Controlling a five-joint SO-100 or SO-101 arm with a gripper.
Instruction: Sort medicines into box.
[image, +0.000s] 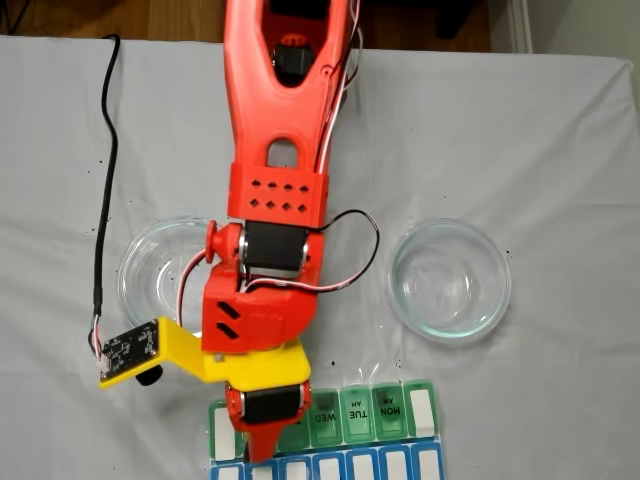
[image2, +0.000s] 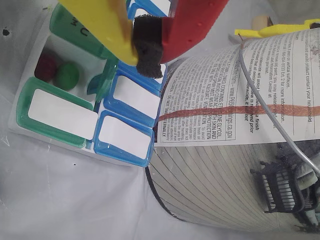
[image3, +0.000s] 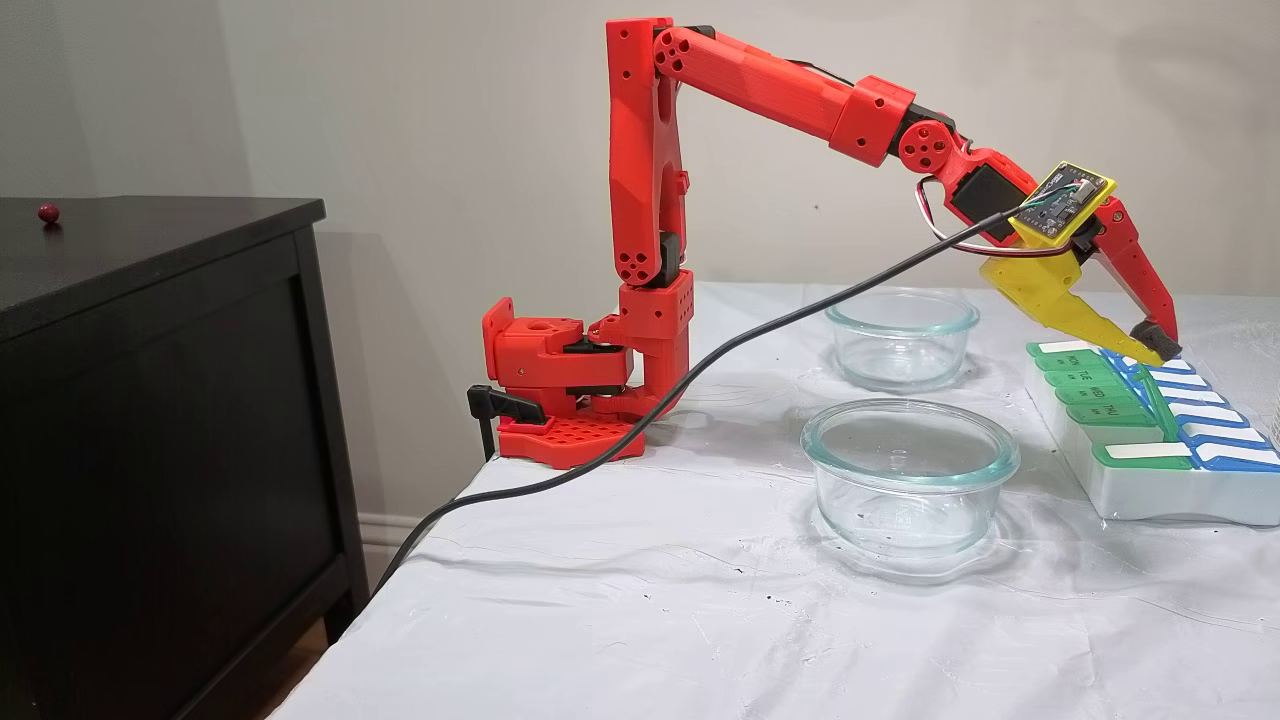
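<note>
arm: red SO-100-type arm (image3: 760, 90) reaching out from its base at the table's edge, wrist tilted down over the organizer
gripper: yellow and red two-finger gripper (image3: 1160, 350), tips closed together with nothing between them; black foam pad at the tip in the wrist view (image2: 150, 47); tip just above the blue row
box: flat white weekly pill organizer with translucent green lids and a blue row (image3: 1150, 420); at the table's bottom edge in a fixed view (image: 360, 420); labels WED, TUE, MON readable
open compartment: one green lid up (image2: 102, 82); a dark red round pill (image2: 46, 67) and a bright green round pill (image2: 66, 76) lie touching inside it
dishes: two round clear glass bowls, one left (image: 150, 270) and one right (image: 450, 280) of the arm in a fixed view, both look empty
table: white cloth cover (image3: 640, 600)
cabinet: black cabinet (image3: 150, 400) beside the table, a small dark red ball (image3: 48, 212) on top
cable: black cable (image3: 700, 370) running to the wrist camera
</note>
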